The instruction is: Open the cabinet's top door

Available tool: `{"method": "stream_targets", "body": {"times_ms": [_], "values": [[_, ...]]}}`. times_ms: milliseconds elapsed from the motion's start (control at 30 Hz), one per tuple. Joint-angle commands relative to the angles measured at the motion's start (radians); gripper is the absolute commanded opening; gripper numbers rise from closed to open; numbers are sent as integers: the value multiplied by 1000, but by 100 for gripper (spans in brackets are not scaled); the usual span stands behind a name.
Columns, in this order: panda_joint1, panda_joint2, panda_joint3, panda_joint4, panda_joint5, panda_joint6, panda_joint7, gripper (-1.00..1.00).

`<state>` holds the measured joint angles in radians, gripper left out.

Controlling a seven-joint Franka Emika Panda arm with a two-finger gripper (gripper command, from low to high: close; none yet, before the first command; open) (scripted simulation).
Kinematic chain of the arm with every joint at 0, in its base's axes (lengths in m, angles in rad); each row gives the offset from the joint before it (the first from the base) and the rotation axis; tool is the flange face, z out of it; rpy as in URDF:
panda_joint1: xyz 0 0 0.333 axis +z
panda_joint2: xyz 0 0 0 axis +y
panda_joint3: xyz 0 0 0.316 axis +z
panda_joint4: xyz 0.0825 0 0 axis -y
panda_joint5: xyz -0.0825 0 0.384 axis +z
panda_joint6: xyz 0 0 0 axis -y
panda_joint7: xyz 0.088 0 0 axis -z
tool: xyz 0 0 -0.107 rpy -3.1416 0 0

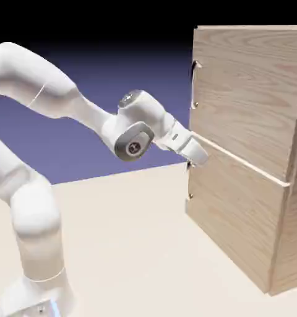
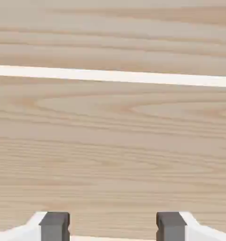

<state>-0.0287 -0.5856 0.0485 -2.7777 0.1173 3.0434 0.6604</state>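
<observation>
with its fingertips apart and nothing held, the claw (image 2: 113, 228) is seen near the pale seam (image 1: 241, 160), above which the top door (image 1: 250, 102) and its upright handle (image 1: 193, 85) are set, so an upward approach is judged to be needed.

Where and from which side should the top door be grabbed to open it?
Best, I'd say, by the upper handle, on its long upright middle, coming from the exterior view's left. It is a slim loop standing off the left edge of the top door, so fingers could probably close around it; the flat wood offers nothing to pinch.
</observation>
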Motion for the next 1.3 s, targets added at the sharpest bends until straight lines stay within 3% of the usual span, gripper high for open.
{"method": "stream_targets", "body": {"times_ms": [0, 1267], "values": [[-15, -6, 18, 12, 44, 2, -30, 0], [-588, -226, 701, 467, 1696, 93, -1165, 0]]}}
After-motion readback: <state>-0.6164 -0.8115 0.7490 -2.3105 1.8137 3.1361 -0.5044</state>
